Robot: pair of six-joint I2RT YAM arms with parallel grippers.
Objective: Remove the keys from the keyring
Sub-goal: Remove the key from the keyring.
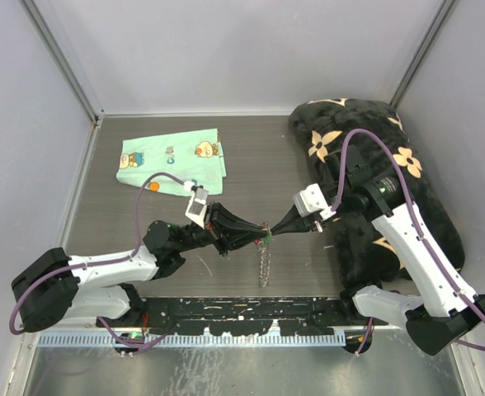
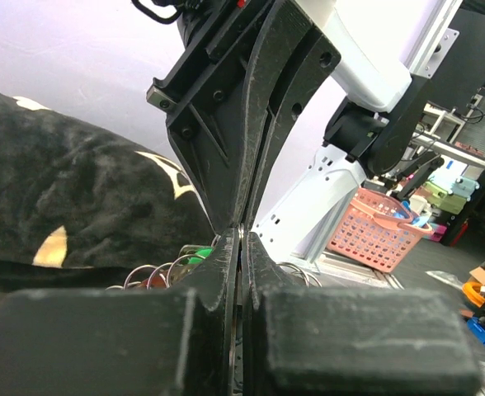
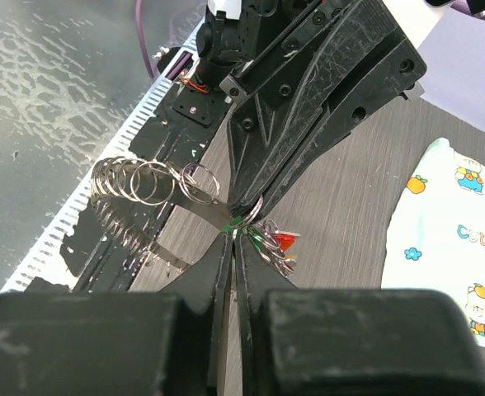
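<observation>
- Because the work is done in mid-air above the table (image 1: 251, 165), the black plush blanket (image 1: 341, 124) on the right and the mint cloth (image 1: 172, 161) at the back left lie well apart from it.
- The left gripper (image 1: 261, 233) is clamped tight on the keyring (image 3: 143, 186). I judge it to be the anchor, leaving the loop's rings to dangle below the tips.
- The right gripper (image 1: 275, 231) meets it tip to tip, its fingers pinched together, seemingly on a green-headed key, ready to work it off.
- The keys (image 3: 280, 242) bunch at that meeting point.
</observation>
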